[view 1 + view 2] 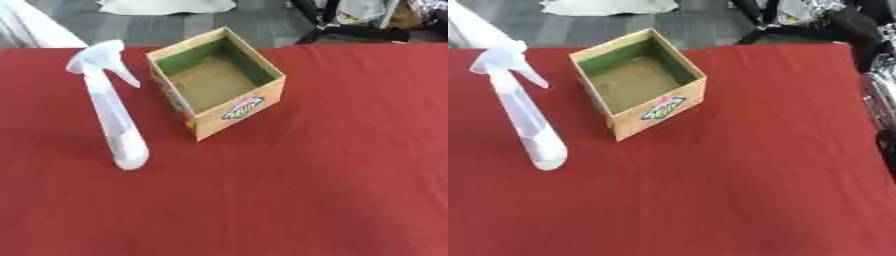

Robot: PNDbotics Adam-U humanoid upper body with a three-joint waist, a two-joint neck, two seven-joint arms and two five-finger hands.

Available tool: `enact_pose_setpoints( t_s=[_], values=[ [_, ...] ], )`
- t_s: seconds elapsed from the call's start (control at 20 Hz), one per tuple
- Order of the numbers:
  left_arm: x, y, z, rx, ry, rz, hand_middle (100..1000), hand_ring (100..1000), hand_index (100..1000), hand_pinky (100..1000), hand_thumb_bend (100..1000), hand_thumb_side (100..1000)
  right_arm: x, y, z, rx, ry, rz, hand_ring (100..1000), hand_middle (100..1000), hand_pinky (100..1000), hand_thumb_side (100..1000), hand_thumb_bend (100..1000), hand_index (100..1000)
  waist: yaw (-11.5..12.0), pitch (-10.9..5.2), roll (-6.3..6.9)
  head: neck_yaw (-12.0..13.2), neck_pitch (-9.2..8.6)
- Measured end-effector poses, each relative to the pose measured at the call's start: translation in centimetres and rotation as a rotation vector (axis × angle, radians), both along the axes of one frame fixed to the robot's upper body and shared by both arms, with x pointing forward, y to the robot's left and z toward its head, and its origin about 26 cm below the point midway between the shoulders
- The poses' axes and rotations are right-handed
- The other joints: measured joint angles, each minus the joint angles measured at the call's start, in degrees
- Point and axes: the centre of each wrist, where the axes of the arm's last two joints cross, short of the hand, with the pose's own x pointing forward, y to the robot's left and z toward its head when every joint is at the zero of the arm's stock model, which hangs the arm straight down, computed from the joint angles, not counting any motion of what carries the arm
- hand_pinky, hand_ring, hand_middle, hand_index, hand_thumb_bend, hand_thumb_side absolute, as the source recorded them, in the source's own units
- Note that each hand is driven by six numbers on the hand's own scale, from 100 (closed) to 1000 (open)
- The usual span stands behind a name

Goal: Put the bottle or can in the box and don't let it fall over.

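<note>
Left eye view first. Can't tell the state of either robot hand, fingers apart or together, since neither one shows here, and no arm over the red desk (332, 175) either. Spray bottle (114, 117) sitting out on the desk, left of the cardboard box (254, 102), close beside it but not touching. Whitish see-through body, looks to be standing on its base, with the spray head at the far end and the trigger side turned toward the box. So: outside the box, on the cloth. Box open at the top, set cornerwise with one corner toward the camera. Green inner walls and a plain brown floor showing inside. Colourful diamond-shaped label on the near right face, too blurry to read.

Right eye view, pretty much the same deal. Bottle near the left edge, box right of it, same small gap of red cloth between them. Same green walls and brown floor inside the box. Silvery-black part (881, 100) poking in along the right edge past the desk. Can't tell what it is.
</note>
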Motion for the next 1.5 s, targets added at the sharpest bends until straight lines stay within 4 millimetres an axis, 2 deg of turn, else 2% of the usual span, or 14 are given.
enact_pose_setpoints(
  t_s=[0.15,0.3,0.6,0.85,1.05,1.3,1.5],
  values=[
    [0.2,-0.3,0.7,0.151,0.061,-0.013,822,831,824,806,148,653,0.0,0.0,0.0,-0.003,0.005,0.002,789,754,798,233,266,843,0.0,-0.05,0.02,0.0,0.0],
    [0.6,-0.3,1.6,0.298,0.084,-0.035,820,832,821,819,153,652,0.0,0.1,-0.1,-0.007,0.012,0.006,789,754,798,235,260,843,0.0,-0.21,0.02,0.1,0.05],
    [1.1,1.6,4.8,0.52,0.075,-0.07,824,837,827,828,164,678,0.1,0.2,-0.3,-0.012,0.022,0.012,789,754,798,236,256,843,-0.5,-0.37,-0.14,0.5,0.46],
    [1.7,2.2,6.5,0.586,0.093,-0.149,835,847,833,821,204,687,0.1,0.4,-0.3,-0.017,0.031,0.019,789,755,798,236,256,844,-1.1,-0.38,-0.14,0.8,0.49],
    [2.1,1.4,7.7,0.59,0.1,-0.241,838,851,831,815,229,672,0.2,0.5,-0.4,-0.02,0.036,0.023,789,755,799,235,257,844,-1.4,-0.38,-0.15,1.1,0.49],
    [2.5,1.1,11.7,0.66,0.219,-0.375,833,848,828,816,265,663,0.2,0.5,-0.4,-0.023,0.039,0.026,790,756,799,236,256,844,-1.3,-0.54,-0.18,1.5,0.87],
    [2.7,0.8,12.7,0.693,0.301,-0.426,831,846,827,815,262,674,0.2,0.5,-0.4,-0.024,0.042,0.028,790,756,799,236,257,845,-1.3,-0.55,-0.17,1.6,0.93]
  ],
)
